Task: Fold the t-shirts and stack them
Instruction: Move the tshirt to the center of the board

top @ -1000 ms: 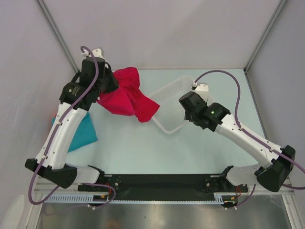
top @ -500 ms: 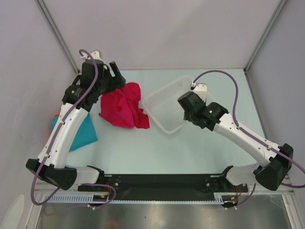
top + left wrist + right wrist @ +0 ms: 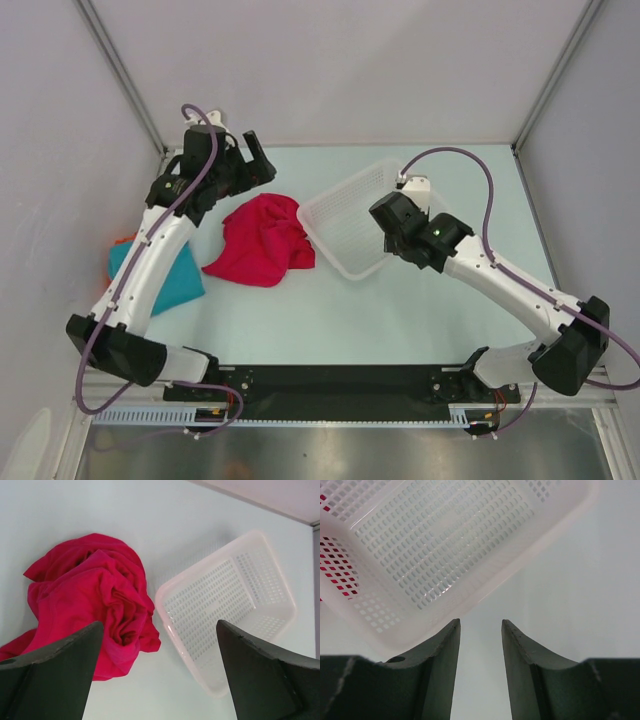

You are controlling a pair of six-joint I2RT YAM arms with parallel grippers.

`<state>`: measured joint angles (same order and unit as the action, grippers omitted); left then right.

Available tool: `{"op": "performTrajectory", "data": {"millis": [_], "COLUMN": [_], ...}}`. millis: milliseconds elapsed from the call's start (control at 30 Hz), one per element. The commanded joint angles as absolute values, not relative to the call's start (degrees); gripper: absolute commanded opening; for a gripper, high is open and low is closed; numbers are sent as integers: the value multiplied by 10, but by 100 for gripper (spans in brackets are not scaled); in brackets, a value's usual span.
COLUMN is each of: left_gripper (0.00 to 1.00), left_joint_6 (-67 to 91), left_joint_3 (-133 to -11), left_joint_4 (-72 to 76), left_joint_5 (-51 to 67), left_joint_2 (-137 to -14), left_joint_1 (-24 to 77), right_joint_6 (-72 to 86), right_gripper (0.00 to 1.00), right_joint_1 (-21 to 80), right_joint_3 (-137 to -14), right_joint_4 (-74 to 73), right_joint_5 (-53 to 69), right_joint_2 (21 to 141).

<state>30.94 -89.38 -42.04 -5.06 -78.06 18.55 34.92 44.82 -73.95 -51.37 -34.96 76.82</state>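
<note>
Judging by the layout, the flattening step for one garment is in hand; no cloth is held. Nearest the bases, a teal t-shirt [image 3: 170, 278] lies fairly flat under the left forearm, well behind the left gripper [image 3: 158, 625]. Farther out, the right gripper [image 3: 481, 625], fingers narrowly parted and empty, faces the white basket [image 3: 445, 545], a rigid perforated plastic tray just ahead of its tips. Beyond, a crimson t-shirt [image 3: 95, 595] sits below and ahead of the left gripper, whose fingers are spread wide and carry nothing. The cloth is soft, matte, bunched in deep folds, just beside the basket. The next move calls for finding a hem or shoulder edge, pinching it, and spreading the cloth on the smooth table [image 3: 400, 310].
</note>
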Motion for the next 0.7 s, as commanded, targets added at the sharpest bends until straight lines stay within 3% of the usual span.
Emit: {"op": "performTrajectory", "data": {"millis": [0,433,500,533,567,600,633,667], "left_gripper": [100,100,94,89,55,28,11,0], "left_joint_6": [299,272,268,267,267,274,278,279], "left_joint_3": [-852,-774,-765,-754,-750,-746,-745,-747], "left_joint_4": [-397,-389,-383,-376,-373,-370,-371,-371], "left_joint_5": [-5,61,74,75,77,73,68,64], "left_joint_2": [-830,-952,-956,-956,-954,-950,-941,-936], "left_joint_1": [166,164,164,163,163,163,163,163], "right_joint_6": [347,351,351,351,351,351,351,350], "right_gripper": [44,43,43,43,43,43,43,43], "right_joint_1": [449,449,449,449,449,449,450,449], "right_joint_3": [-755,-744,-744,-744,-744,-744,-744,-743], "right_joint_4": [-497,-495,-494,-494,-495,-494,-494,-494], "right_joint_5": [-348,-346,-345,-345,-346,-347,-347,-347], "right_joint_2": [777,779,780,781,782,782,781,781]}}
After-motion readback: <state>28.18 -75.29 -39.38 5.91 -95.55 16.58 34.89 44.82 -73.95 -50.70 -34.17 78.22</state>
